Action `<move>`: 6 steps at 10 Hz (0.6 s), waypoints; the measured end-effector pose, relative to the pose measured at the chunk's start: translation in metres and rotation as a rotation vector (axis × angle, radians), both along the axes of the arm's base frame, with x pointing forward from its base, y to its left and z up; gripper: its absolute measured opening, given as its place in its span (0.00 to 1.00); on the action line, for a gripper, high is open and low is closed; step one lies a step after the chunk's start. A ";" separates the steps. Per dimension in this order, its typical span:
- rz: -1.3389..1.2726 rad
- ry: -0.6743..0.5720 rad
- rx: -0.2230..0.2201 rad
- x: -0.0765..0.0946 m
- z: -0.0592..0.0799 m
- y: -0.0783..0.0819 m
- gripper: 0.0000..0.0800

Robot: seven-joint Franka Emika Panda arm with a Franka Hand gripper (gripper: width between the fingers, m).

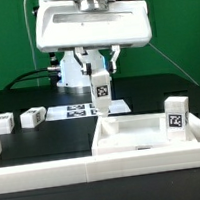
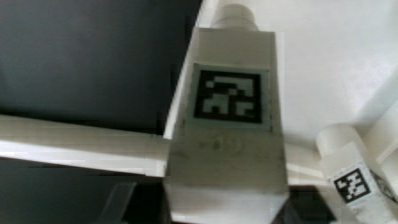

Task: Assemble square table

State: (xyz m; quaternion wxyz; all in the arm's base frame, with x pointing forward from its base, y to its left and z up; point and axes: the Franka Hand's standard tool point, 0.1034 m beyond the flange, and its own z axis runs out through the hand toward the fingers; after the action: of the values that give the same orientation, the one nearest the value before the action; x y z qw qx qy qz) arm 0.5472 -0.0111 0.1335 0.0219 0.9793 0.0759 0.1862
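My gripper [image 1: 98, 68] is shut on a white tagged leg [image 1: 101, 92] and holds it upright. The leg's lower end is at the far corner of the square tabletop [image 1: 143, 141] on the exterior view's left; I cannot tell whether it touches. In the wrist view the held leg [image 2: 228, 110] fills the middle, between my dark fingers [image 2: 128, 205]. The tabletop's rim [image 2: 71, 135] runs beneath it. A second leg [image 1: 176, 114] stands upright at the tabletop's near right corner and also shows in the wrist view [image 2: 352, 182]. Two more legs [image 1: 4, 123] [image 1: 32, 117] lie on the black table at the left.
The marker board [image 1: 74, 112] lies flat behind the held leg. A long white border wall [image 1: 46, 173] runs along the front, with the tabletop set against it. A green backdrop and cables stand behind the arm.
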 end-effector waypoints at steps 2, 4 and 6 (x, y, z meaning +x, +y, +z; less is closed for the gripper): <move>0.014 -0.009 -0.009 0.019 0.002 -0.005 0.36; 0.019 -0.018 -0.003 0.036 0.011 -0.002 0.36; 0.017 -0.015 -0.004 0.034 0.009 -0.003 0.36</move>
State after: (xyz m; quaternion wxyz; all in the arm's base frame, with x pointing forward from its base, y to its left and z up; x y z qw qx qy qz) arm 0.5812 -0.0139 0.1423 0.0227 0.9772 0.0847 0.1933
